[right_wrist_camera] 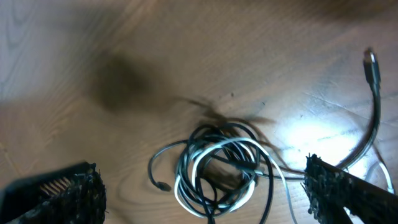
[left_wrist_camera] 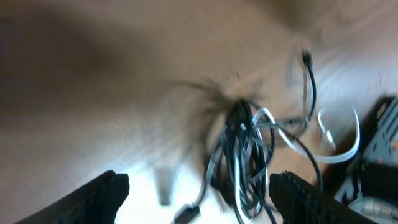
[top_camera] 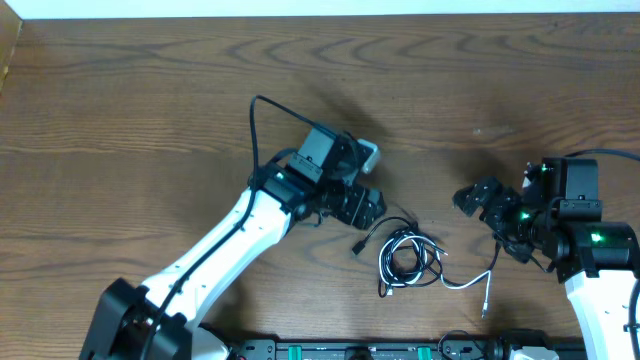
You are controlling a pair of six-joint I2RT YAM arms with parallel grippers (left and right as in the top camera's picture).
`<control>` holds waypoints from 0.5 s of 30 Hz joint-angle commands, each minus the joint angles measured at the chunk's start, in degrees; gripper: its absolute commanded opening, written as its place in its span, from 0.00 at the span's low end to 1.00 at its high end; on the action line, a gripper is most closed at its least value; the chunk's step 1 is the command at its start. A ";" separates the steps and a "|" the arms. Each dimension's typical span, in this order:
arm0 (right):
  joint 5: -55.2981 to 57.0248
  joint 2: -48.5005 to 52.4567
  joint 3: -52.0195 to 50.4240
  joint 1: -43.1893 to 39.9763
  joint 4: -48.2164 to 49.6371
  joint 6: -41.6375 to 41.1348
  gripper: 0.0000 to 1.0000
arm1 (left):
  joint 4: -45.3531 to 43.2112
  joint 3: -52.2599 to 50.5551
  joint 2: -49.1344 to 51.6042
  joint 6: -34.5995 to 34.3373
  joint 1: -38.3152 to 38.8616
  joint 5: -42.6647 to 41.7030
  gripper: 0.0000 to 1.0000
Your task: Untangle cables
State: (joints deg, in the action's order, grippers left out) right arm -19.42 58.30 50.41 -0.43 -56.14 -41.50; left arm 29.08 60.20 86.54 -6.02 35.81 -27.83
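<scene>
At the left hand: fingers spread wide, nothing pinched, hanging just left and far of the cables. Its wrist view is motion-blurred. The cables show between and beyond the fingers, not touching as far as I can tell. Over on the right, the right hand is also spread fully and empty, hovering right and slightly far of the cables, clear of them.

Between the two hands, toward the near edge, the cables lie on the counter. The black cable is coiled in several loops, and its black plug sticks out left toward the left hand. From the coil's right side trails the white cable, with the white plug nearest. The right wrist view shows white loops wound in with the black ones, so they are not separated yet. One black cord or two, cannot tell.

Risks, my read:
- A hand closing over the coil's centre would take black and white together, and a pull then tightens the tangle or drags the whole bundle.
- The cords are thin and lie flat on wood, so fingers may close on nothing or scrape the counter.
- A loop could snag a finger on the lift.
- Pulling the white tail with nothing pinning the coil would likely slide the lot.
- Both hands sit close in, so a bump is possible if both go for the centre.

Writing: none readable, no brand or label that I can make out.
</scene>
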 commanded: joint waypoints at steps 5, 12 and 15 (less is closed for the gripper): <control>0.90 -0.55 0.42 -0.24 0.74 1.44 0.99 | 2.56 0.00 0.07 2.38 7.23 10.40 0.80; 0.90 -1.09 2.25 -0.24 1.64 8.63 0.99 | 1.51 0.00 3.58 2.38 12.92 20.28 0.80; 0.90 -1.99 3.93 -0.24 0.17 10.73 0.99 | 0.33 0.00 5.97 2.36 13.03 20.39 0.78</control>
State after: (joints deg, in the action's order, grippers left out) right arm -19.03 57.84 51.31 -0.43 -55.40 -35.07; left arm 29.98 60.20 90.08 -4.38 48.88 -11.31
